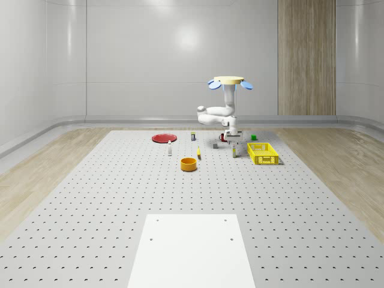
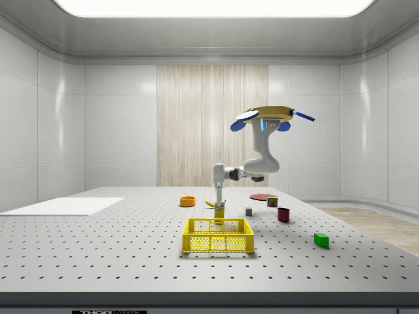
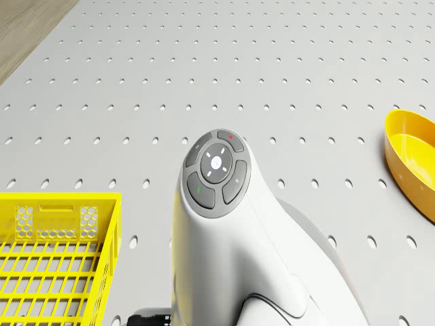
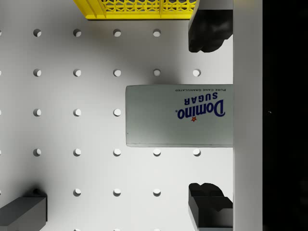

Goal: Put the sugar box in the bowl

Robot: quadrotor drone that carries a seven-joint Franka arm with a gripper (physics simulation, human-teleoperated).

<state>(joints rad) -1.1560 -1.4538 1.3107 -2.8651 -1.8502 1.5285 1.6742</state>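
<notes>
Evidently lining up a grasp, the drone [image 1: 230, 81] hovers beside the yellow crate [image 1: 263, 153], its claw [image 4: 210, 115] spread empty astride the Domino sugar box [image 4: 179, 115].

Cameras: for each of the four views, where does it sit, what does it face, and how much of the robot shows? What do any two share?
Whole-scene view: off the robot, high, looking down the table; drone hovers beside the crate, whole arm shows.
Side view: table height, from the side; drone, arm and end effector behind the crate.
Drone view: on the drone, looking forward and down; arm link, bowl.
Wrist view: along the end effector, open over the sugar box.
All four share the crate.
</notes>
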